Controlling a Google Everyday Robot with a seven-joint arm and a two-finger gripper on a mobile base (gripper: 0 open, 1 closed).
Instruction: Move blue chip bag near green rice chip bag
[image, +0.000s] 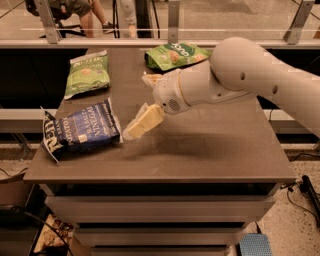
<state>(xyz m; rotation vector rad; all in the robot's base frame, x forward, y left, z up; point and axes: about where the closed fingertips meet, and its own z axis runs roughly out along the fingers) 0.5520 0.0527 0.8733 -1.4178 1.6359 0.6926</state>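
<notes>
The blue chip bag (82, 131) lies flat at the front left of the table, its white band toward the left edge. The green rice chip bag (175, 55) lies at the back middle of the table, partly behind my arm. My gripper (131, 131) hangs low over the table, pointing down and left. Its tip is right beside the blue bag's right edge. It holds nothing that I can see.
A duller green bag (87, 72) lies at the back left of the dark table (210, 150). My white arm (250, 75) reaches in from the right over the table's back half. A railing and people's legs are behind the table.
</notes>
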